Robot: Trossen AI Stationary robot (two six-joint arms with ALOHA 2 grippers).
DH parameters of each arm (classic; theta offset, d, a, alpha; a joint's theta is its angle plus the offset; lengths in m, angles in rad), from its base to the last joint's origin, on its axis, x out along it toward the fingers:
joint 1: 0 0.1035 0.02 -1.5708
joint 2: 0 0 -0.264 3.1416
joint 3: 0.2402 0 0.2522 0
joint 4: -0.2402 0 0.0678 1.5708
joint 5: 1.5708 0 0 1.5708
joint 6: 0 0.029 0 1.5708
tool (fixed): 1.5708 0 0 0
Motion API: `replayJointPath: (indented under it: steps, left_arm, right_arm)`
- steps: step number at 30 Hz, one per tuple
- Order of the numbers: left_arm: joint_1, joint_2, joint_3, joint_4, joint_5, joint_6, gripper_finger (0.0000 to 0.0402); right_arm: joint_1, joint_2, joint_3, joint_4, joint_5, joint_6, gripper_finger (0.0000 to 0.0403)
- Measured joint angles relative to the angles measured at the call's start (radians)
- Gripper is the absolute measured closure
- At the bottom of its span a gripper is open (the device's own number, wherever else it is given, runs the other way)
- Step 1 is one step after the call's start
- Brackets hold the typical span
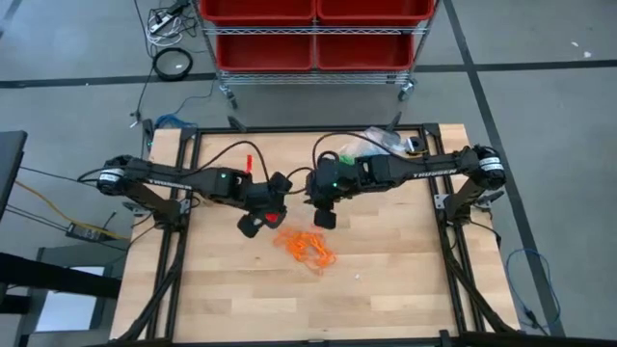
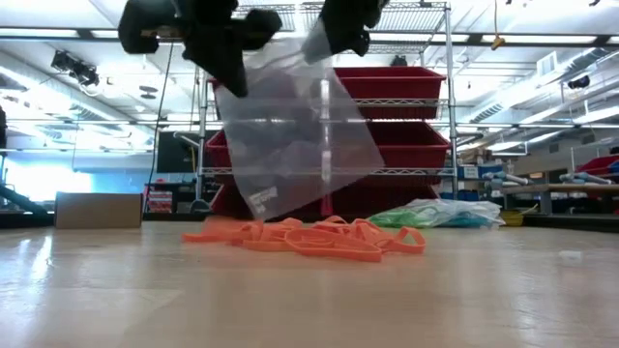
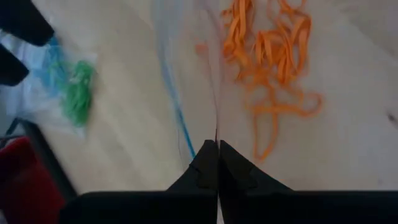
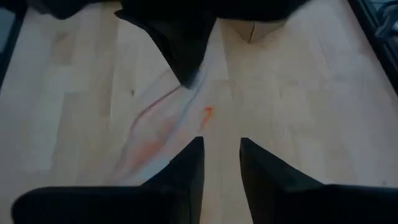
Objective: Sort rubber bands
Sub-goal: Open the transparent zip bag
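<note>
A clear plastic bag (image 2: 295, 135) hangs over the middle of the wooden table, above a loose heap of orange rubber bands (image 1: 304, 249) lying on the tabletop. My left gripper (image 1: 253, 224) is shut on the bag, up at its upper left corner in the low view. My right gripper (image 4: 221, 155) stands open close to the bag's other upper corner (image 2: 319, 43). Green and blue rubber bands lie in clear bags (image 1: 381, 143) at the table's far right. My left gripper pinches the bag's top edge (image 3: 214, 127) between its two shut fingers, beside the blue zip line (image 3: 177, 106). The fingers slant down from the table's left. The bag hangs slack below them, clear of the table and tilted. My right gripper is close to the bag; I cannot tell whether it touches it.
A wire shelf with red bins (image 1: 313, 34) stands beyond the table's far edge. Black frame rails (image 1: 174, 280) run along the table's left and right sides. A cardboard box (image 2: 97, 208) sits on the table, at its left side. Bare wood lies toward the near edge.
</note>
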State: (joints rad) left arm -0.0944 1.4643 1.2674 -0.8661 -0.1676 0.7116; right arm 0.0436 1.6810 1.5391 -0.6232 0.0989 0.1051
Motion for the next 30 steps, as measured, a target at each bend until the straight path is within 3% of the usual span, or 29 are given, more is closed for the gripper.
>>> replayJointPath:
  steps: [4, 9, 20, 30]
  left_arm:
    - [-0.012, 0.000, 0.021, -0.057, -0.068, 0.000, 0.0401]
    - [-0.013, 0.000, 0.024, -0.087, -0.074, -0.001, 0.0401]
    - [-0.012, 0.009, 0.024, -0.050, -0.074, 0.016, 0.0401]
    - [-0.011, 0.011, 0.024, -0.016, -0.093, 0.018, 0.0401]
  right_arm:
    - [-0.011, 0.000, 0.000, 0.050, -0.067, 0.045, 0.0288]
    - [-0.013, 0.000, 0.000, 0.136, -0.105, 0.125, 0.0266]
    - [-0.011, 0.044, 0.000, 0.173, -0.094, 0.174, 0.0236]
    - [-0.009, 0.068, -0.010, 0.193, -0.056, 0.193, 0.0178]
